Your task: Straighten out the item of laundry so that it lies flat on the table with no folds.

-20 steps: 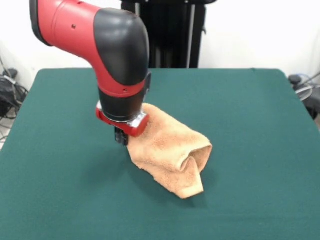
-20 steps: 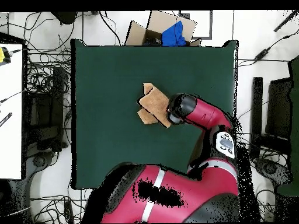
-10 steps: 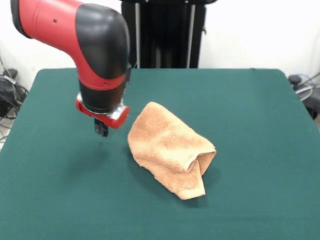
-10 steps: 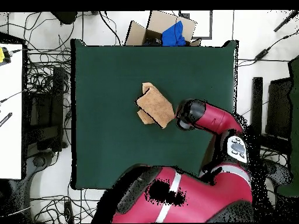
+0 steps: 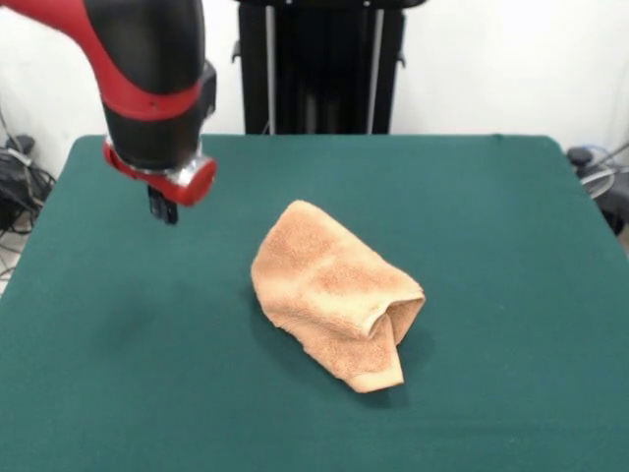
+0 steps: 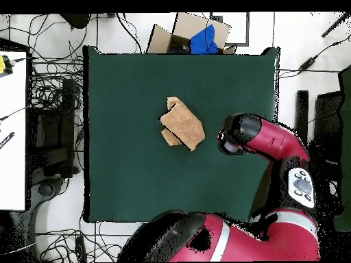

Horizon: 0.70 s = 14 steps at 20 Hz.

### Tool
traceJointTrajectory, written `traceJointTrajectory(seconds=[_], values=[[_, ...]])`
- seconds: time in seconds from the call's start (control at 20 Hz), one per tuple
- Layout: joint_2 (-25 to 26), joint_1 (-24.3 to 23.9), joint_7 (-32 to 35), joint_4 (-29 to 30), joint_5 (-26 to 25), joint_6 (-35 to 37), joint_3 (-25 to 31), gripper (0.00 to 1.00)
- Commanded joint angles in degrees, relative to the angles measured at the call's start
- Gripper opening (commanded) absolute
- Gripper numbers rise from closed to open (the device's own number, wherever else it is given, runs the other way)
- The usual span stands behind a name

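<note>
Green worktop (image 5: 511, 226) carries the towel (image 5: 334, 293), bunched and folded over itself, well apart from the gripper (image 5: 163, 209), which holds nothing; flattening seems hardly begun

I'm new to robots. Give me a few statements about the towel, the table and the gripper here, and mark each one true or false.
1. The towel lies flat with no folds. False: it is bunched, with a fold along one edge.
2. The gripper holds the towel. False: it hangs apart from the towel, holding nothing.
3. The table is covered in dark green cloth. True.
4. The towel is peach-orange. True.
5. The towel hangs over the table's edge. False: it lies near the middle of the table.
</note>
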Motion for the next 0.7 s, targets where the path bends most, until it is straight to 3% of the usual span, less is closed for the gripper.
traceJointTrajectory(seconds=[0.05, 0.7], values=[[-4.13, 1.24, -3.21, 1.18, -2.16, 10.63, 5.24, 0.0], [-5.2, 3.4, 2.3, 1.0, 0.29, 13.19, 6.46, 0.0]])
